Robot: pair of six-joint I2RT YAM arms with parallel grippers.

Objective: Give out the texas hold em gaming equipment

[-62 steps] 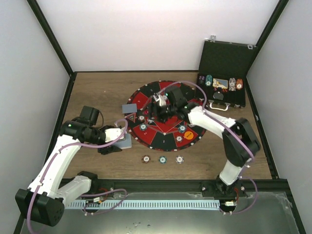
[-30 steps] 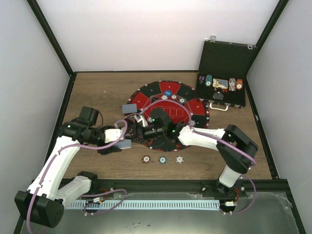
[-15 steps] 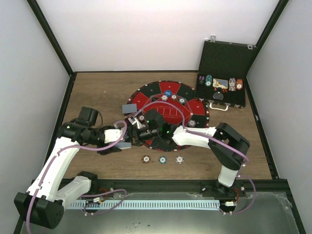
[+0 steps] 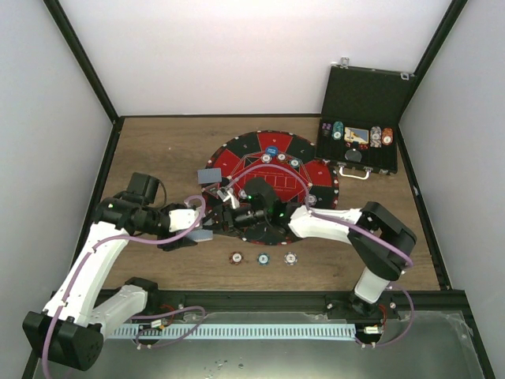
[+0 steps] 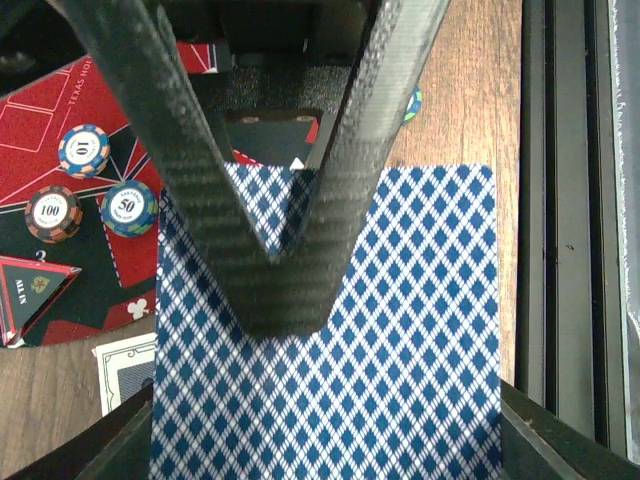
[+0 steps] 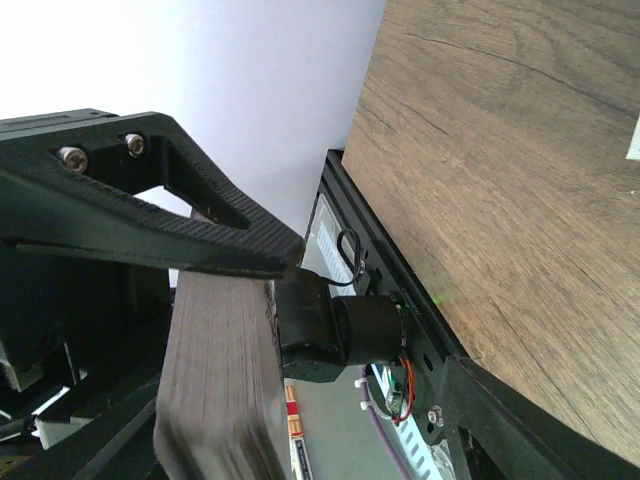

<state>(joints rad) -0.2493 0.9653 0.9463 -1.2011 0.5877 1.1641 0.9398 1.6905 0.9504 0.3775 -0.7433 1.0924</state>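
The deck of playing cards (image 5: pixel 400 340), with blue diamond backs, fills the lower left wrist view. My left gripper (image 5: pixel 285 310) is shut on it, just off the mat's left edge (image 4: pixel 202 232). My right gripper (image 4: pixel 220 214) reaches left across the mat to the deck. In the right wrist view its fingers stand well apart, either side of the deck, so the jaws are open. Three poker chips (image 4: pixel 263 258) lie in a row on the wood in front of the mat. More chips (image 5: pixel 83 150) sit on the mat.
The round red-and-black mat (image 4: pixel 272 150) lies mid-table with a blue button (image 4: pixel 271 150) at its far side. A single card (image 4: pixel 210 174) rests by its left rim. The open black case (image 4: pixel 363 99) with chips stands back right. The table's near rail (image 5: pixel 570 200) is close.
My right arm swung from the mat's centre leftwards to the deck held by the left gripper, and its jaws have narrowed. The left arm and the deck have stayed put.
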